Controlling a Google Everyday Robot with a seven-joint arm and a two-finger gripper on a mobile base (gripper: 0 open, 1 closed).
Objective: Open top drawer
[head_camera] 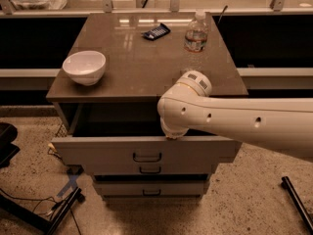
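Observation:
The top drawer (102, 153) is the widest of three pale grey drawers and stands pulled out from the cabinet, its dark inside showing under the countertop. Its small dark bar handle (147, 157) sits at the front middle. My white arm reaches in from the right, and its wrist end (172, 130) sits at the top edge of the drawer front, just right of the middle. The gripper itself is mostly hidden behind the drawer front. Two narrower drawers (149, 186) lie below, shut.
On the brown countertop (137, 62) stand a white bowl (84, 67) at the left, a clear water bottle (195, 33) at the back right and a dark flat packet (156, 31) at the back. Black stand legs (49, 214) and cables lie on the floor at the left.

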